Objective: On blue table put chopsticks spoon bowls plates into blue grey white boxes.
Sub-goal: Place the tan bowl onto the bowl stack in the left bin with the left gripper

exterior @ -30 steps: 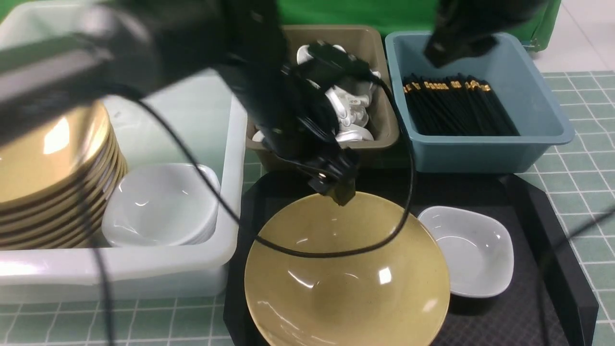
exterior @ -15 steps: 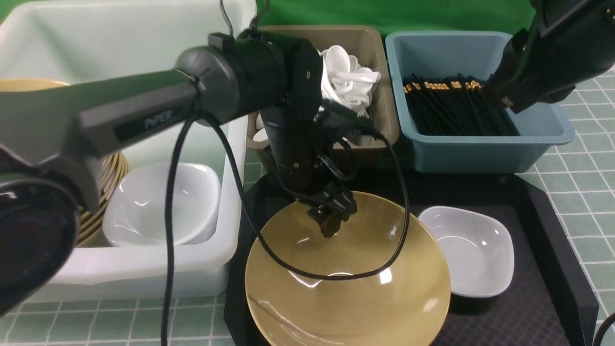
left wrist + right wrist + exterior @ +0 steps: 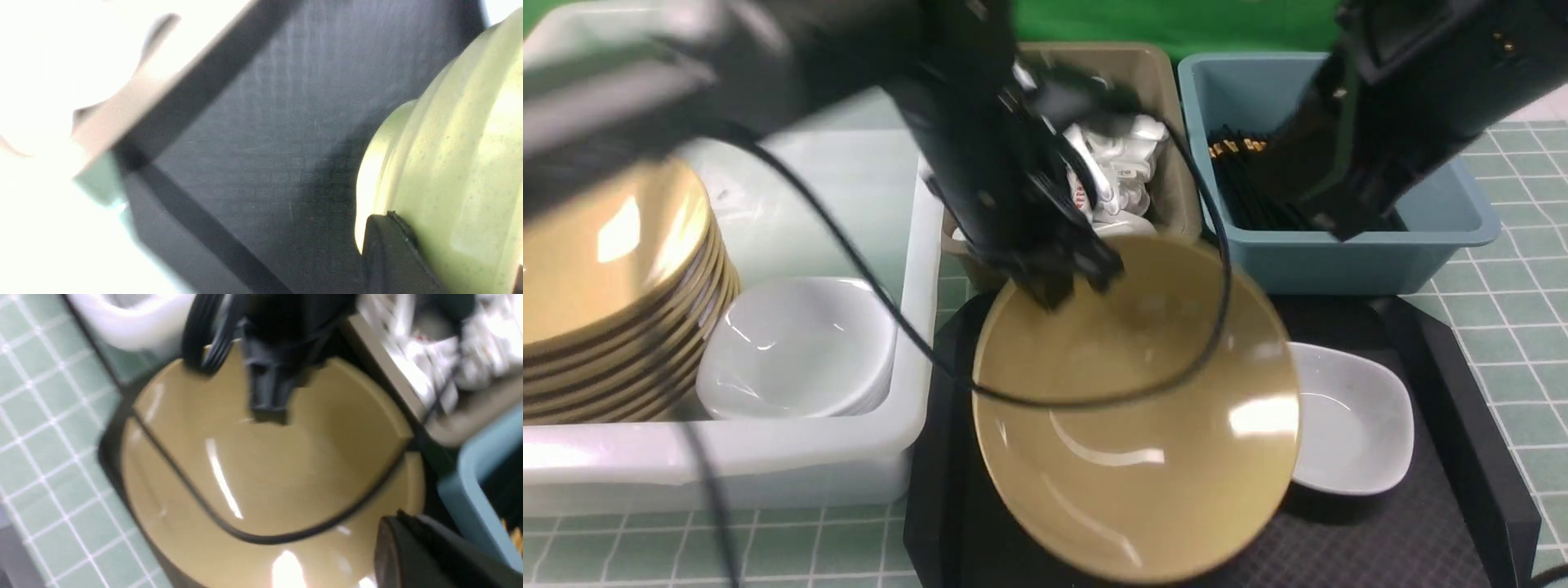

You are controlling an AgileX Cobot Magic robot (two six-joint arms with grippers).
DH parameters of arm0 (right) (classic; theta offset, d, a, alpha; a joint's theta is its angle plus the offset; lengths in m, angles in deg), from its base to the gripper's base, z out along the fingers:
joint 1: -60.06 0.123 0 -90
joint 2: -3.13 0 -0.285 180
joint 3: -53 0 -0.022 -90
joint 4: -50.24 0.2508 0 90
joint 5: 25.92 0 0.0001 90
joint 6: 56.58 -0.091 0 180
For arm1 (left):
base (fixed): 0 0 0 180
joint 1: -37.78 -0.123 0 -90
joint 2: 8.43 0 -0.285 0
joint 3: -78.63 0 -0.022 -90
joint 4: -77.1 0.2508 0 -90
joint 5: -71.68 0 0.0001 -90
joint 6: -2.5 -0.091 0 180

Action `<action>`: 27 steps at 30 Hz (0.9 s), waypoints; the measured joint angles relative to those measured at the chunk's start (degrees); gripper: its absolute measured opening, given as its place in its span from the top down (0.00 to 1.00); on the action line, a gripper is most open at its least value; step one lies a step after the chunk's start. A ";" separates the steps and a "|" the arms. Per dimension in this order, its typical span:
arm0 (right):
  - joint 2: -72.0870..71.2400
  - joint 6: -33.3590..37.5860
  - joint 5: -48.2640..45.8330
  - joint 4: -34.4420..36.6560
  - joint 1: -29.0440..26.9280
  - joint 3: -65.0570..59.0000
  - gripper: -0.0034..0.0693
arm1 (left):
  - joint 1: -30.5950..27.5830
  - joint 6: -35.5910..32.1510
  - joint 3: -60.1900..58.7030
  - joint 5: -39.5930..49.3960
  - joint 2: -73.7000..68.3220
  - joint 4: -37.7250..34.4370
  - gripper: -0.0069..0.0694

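Front view: left gripper (image 3: 1066,284) clamps bowl (image 3: 1160,478) far rim.

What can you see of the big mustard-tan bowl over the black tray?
The wide, round, glossy mustard-tan bowl looks ceramic, faintly speckled, empty, with a ringed foot underneath. It is tilted over the black textured tray, far rim highest, where the left gripper is shut on it. Its edge hides part of the small white dish.

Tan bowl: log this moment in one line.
left end effector: shut on bowl rim | bowl: tilted over black tray | right end effector: shut, near blue box
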 joint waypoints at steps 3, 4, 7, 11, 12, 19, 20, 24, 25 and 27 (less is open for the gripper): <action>0.00 0.16 1.58 0.07 4.09 2.80 0.90 | -6.18 0.66 0.00 0.65 8.70 -5.33 0.90; 0.00 0.16 1.72 0.07 4.47 3.07 0.90 | -7.12 0.66 0.00 0.72 9.11 -6.05 0.90; 0.00 0.30 2.55 0.00 7.12 4.51 0.90 | -14.77 0.66 0.00 1.87 14.52 -9.69 0.90; 0.06 1.62 4.16 0.05 10.29 5.52 0.90 | -33.54 0.66 0.00 4.12 23.36 -11.36 0.90; 0.06 1.70 4.36 0.06 10.55 5.52 0.90 | -34.51 0.66 -0.07 4.31 24.04 -11.36 0.90; 2.21 4.29 6.18 -0.01 11.81 5.58 0.90 | -63.45 1.20 -8.85 2.26 29.92 -11.18 0.90; 2.58 4.39 6.29 -0.01 11.81 5.58 0.90 | -65.04 1.20 -10.37 1.13 29.80 -11.23 0.90; 3.47 4.89 6.56 -0.01 11.81 5.58 0.90 | -67.75 1.20 -15.82 -3.07 28.12 -10.96 0.90; 3.60 5.55 6.63 -0.01 11.83 5.58 0.90 | -67.82 1.20 -17.61 -5.10 27.01 -10.74 0.90; 3.64 6.07 6.67 -0.01 11.88 5.58 0.90 | -67.82 1.51 -19.01 -6.90 25.13 -11.01 0.89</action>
